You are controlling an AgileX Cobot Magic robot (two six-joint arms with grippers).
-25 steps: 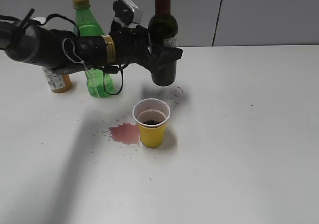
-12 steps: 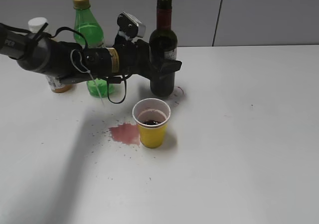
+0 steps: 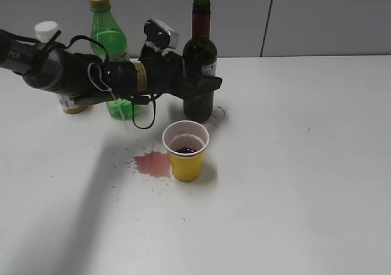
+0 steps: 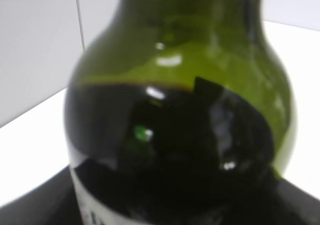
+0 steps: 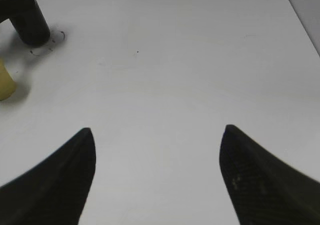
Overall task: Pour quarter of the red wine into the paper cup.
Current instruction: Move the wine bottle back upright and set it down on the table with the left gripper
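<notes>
The dark red wine bottle stands upright on the white table, behind the yellow paper cup, which holds a little dark wine. My left gripper is shut around the bottle's body. The bottle fills the left wrist view, with the wine level near its shoulder. My right gripper is open and empty over bare table; its view shows the bottle's base and the cup's edge at far left.
A pink wine spill lies left of the cup, with small splashes around. A green plastic bottle and an orange juice bottle stand behind my left arm. A wall runs behind the table.
The left gripper has lowered the wine bottle from above the table until it stands upright on the table behind the cup. The cup has not moved.
</notes>
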